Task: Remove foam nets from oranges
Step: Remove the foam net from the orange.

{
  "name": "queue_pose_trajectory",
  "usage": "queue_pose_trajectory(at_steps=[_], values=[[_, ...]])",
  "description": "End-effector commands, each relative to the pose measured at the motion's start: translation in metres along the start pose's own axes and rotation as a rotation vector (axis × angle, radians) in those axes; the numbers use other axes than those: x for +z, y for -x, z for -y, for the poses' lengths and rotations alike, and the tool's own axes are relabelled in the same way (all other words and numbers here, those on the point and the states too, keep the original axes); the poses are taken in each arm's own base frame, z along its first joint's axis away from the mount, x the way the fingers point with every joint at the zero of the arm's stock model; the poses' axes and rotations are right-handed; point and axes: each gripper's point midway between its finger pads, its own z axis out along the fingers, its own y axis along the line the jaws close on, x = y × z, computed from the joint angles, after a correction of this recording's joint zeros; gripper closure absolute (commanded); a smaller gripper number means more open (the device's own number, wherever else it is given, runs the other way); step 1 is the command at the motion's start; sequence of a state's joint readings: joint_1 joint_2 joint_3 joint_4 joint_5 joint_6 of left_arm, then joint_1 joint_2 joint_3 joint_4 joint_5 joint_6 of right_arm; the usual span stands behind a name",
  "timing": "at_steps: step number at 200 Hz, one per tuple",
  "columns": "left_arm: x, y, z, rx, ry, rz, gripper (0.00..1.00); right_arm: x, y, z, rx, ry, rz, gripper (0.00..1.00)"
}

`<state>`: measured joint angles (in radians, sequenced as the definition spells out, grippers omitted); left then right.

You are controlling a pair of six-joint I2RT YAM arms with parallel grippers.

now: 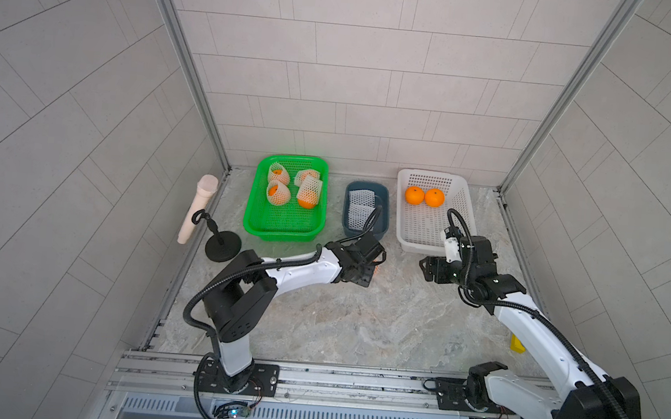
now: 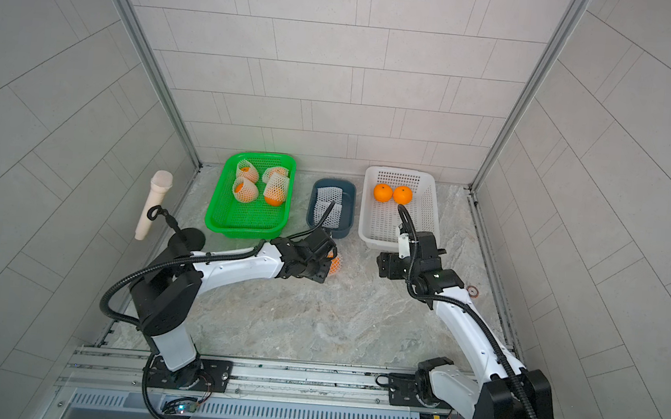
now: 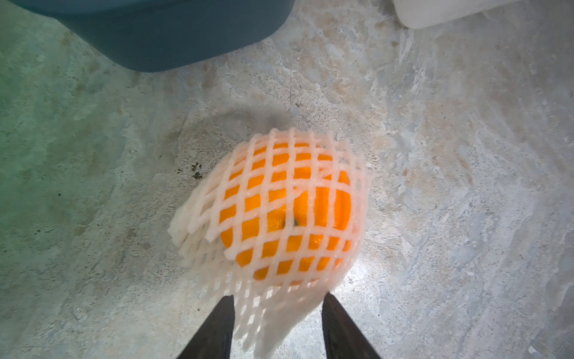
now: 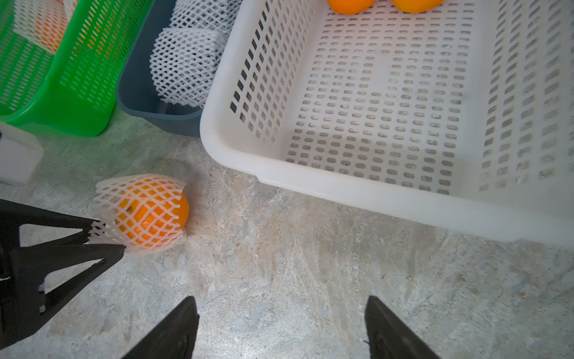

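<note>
Left tool on the net's loose end

Netted orange [image 4: 152, 214] sits on the tabletop [image 4: 279, 279] just in front of the blue bin [image 4: 136, 90]. Left tool [image 4: 107, 234] has its fingers narrowed around the net [image 3: 273, 317]; can't tell if it's pinched yet. Right tool [image 4: 281, 326] hangs nearby, wide and empty, beside the white basket [image 4: 341, 189].

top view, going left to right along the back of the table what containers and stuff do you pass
microphone → green basket with netted oranges → blue bin with foam nets → white basket with two bare oranges
</note>
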<state>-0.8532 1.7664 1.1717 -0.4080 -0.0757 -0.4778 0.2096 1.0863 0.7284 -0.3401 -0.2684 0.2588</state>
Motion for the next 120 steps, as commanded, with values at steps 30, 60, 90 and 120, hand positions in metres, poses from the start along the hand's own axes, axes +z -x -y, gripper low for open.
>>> queue_pose_trajectory(at_steps=[30, 60, 90, 120], values=[[0.001, 0.003, -0.007, 0.009, 0.019, 0.007, 0.64, 0.002, 0.0, -0.01, -0.001, 0.042, 0.014, 0.15], [0.0, 0.003, -0.014, 0.024, 0.044, -0.001, 0.72, 0.005, -0.001, -0.014, -0.003, 0.056, 0.008, 0.15], [0.0, 0.003, -0.021, 0.04, 0.066, -0.003, 0.77, 0.009, -0.001, -0.021, -0.008, 0.076, 0.003, 0.15], [0.001, 0.003, -0.031, 0.065, 0.113, -0.015, 0.82, 0.014, -0.004, -0.031, -0.02, 0.096, -0.005, 0.15]])
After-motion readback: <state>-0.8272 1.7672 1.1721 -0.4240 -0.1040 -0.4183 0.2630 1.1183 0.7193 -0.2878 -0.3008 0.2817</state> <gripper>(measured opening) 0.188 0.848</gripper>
